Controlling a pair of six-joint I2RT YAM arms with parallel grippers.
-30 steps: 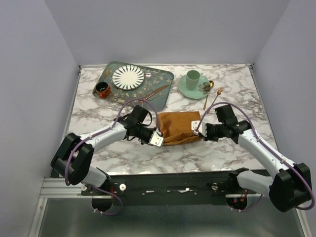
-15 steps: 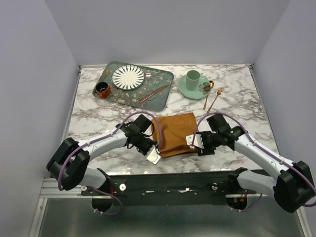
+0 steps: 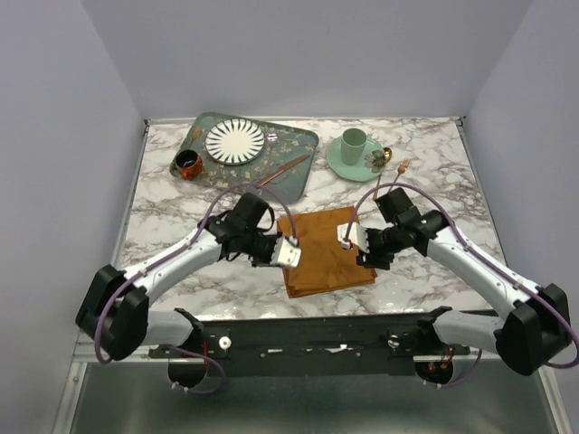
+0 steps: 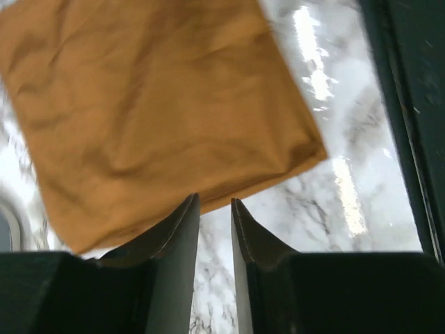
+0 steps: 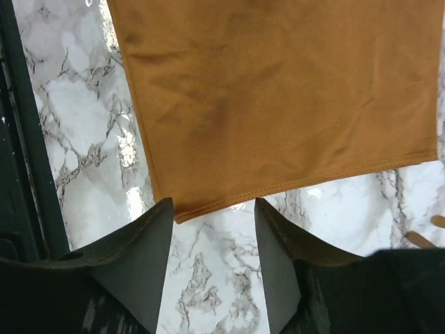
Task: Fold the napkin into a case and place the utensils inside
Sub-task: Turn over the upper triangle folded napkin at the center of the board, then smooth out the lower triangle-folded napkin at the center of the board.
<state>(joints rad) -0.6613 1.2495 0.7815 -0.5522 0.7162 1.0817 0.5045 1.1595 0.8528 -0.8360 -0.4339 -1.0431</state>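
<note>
Left fingers: pads (image 4: 182,233) of the left gripper (image 3: 289,253) stand a narrow gap apart with nothing between them, tips just beside the cloth's left edge.
Right fingers: pads (image 5: 142,240) of the right gripper (image 3: 349,238) stand wider apart and hold nothing, tips just beside the cloth's hemmed right edge.
Napkin: one rust-orange square cloth napkin (image 3: 327,258) lies flat and slightly askew on the white, grey-veined marble table (image 3: 163,212), between the two grippers. How many layers it has cannot be told.
Near edge: the napkin's front corners sit close to the table's near edge and the black rail (image 3: 317,330). Only a thin strip of marble shows there.
Far edge: a band of marble separates the napkin's back edge from the tray and the saucer.
Sides: broad marble runs outward from each arm to the table's side edges.
Utensils: three slim copper-gold metal pieces, all well apart from the napkin. One straight knife-like piece (image 3: 282,169) lies on the tray. One spoon (image 3: 386,155) and one fork (image 3: 403,165) lie on the marble just right of the saucer, handles partly hidden by the right arm.
Tray: one patterned green rectangular tray (image 3: 303,154) carries one round white plate with dark radiating stripes (image 3: 235,141). One small reddish-brown cup (image 3: 187,165) sits at its near left corner.
Cup and saucer: one mint-green cup (image 3: 353,140) stands upright on one mint-green saucer (image 3: 339,165).
</note>
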